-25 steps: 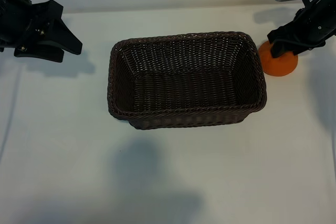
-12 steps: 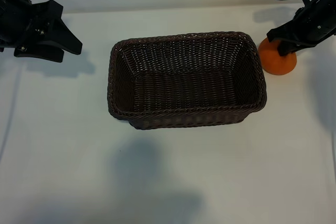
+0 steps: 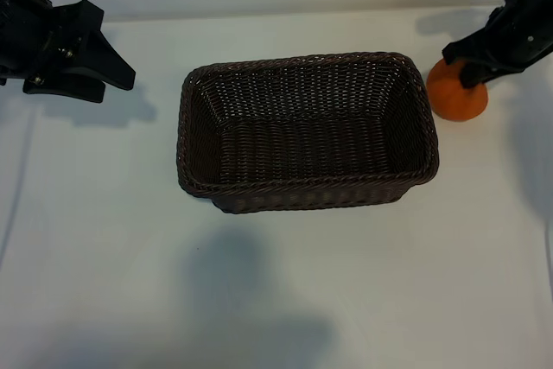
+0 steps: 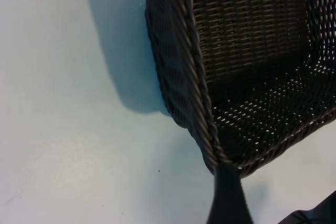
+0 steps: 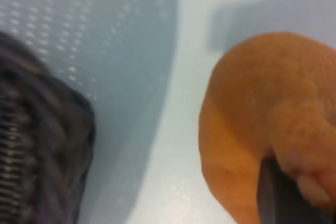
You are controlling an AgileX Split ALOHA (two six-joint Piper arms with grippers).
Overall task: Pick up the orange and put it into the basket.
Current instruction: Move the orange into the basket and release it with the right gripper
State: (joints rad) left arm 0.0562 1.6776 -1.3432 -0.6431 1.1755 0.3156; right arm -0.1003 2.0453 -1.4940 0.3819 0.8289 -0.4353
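While my left end effector (image 3: 117,71) hangs parked above the far left of the tabletop (image 3: 104,239), its fingers spread wide and holding nothing, the work is all on the other side. From left to right: that idle arm, then the basket (image 3: 186,140) in the middle of the tabletop, nothing in it, then the orange (image 3: 456,97) just beside the basket's right end, outside the rim, with my right end effector (image 3: 471,71) on top of it.

What worries me is the grip. My right fingers are pinched nearly together on the puckered nub at the orange's crown rather than around its body; the right wrist view shows one dark fingertip (image 5: 283,198) pressed against that nub. A hold on so small a knob could slip, or the nub could tear away, and the fruit would drop and roll off across the tabletop. The carry also has to clear the basket's braided rim; if the orange hangs low it may knock that right wall and be pulled free.

Whether the orange is already off the tabletop I cannot tell; it looks at most barely raised.
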